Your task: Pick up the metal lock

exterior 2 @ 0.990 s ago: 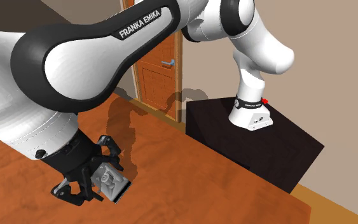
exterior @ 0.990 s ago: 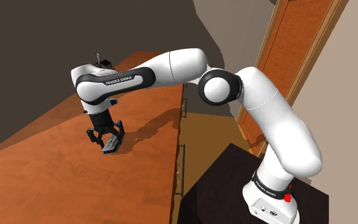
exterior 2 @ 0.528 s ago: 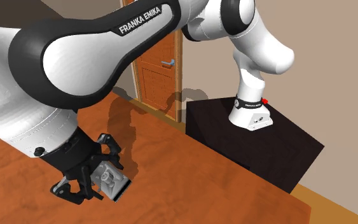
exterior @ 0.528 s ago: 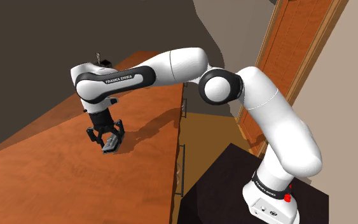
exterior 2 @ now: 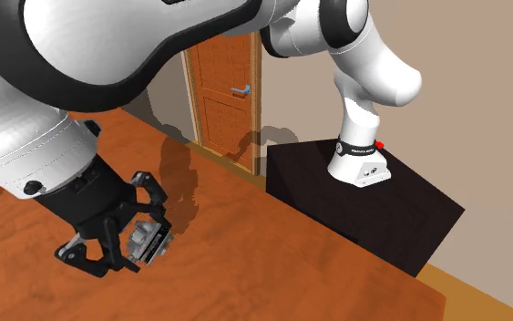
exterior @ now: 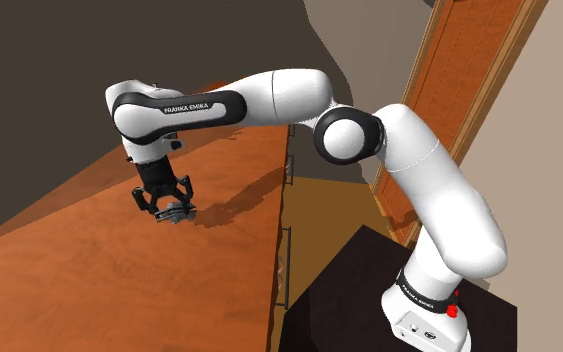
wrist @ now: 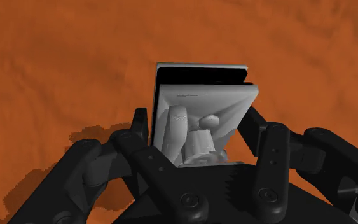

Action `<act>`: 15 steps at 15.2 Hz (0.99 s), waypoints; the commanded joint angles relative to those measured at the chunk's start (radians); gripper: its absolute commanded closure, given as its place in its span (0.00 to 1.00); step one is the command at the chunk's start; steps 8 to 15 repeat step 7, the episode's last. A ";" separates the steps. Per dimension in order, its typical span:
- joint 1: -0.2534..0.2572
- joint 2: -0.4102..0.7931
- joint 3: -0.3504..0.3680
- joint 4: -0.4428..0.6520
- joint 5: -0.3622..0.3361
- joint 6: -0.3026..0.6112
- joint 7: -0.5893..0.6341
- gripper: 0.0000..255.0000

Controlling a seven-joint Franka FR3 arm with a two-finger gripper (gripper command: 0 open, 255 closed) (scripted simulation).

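The lock (wrist: 199, 118) is a grey metal block with raised parts on its face and a black edge. It sits clasped between the black fingers (wrist: 140, 130) of my gripper (wrist: 196, 137), which is shut on it. In the shoulder view the gripper (exterior: 172, 209) hangs above the orange-brown tabletop (exterior: 89, 270) with the lock (exterior: 176, 211) in it, and a shadow lies on the wood to its right. The second exterior view has the gripper (exterior 2: 127, 242) at the lower left, tilted, with the lock (exterior 2: 143, 238) off the tabletop (exterior 2: 272, 264).
The table's edge (exterior: 281, 250) runs down the shoulder view's middle, with the dark stand (exterior: 359, 300) beyond it. A wooden door (exterior: 469, 90) stands behind the arm. A small dark object (exterior: 166, 99) sits at the table's far end.
The gripper has risen with the lock and turned at the wrist, so the lock now sits higher above the table and shifted toward the shoulder view's upper left.
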 commanded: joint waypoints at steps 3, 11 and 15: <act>0.005 -0.007 0.002 0.043 0.002 -0.050 0.002 1.00; 0.009 -0.005 0.002 0.076 0.002 -0.080 0.004 1.00; 0.009 -0.005 0.002 0.076 0.002 -0.080 0.004 1.00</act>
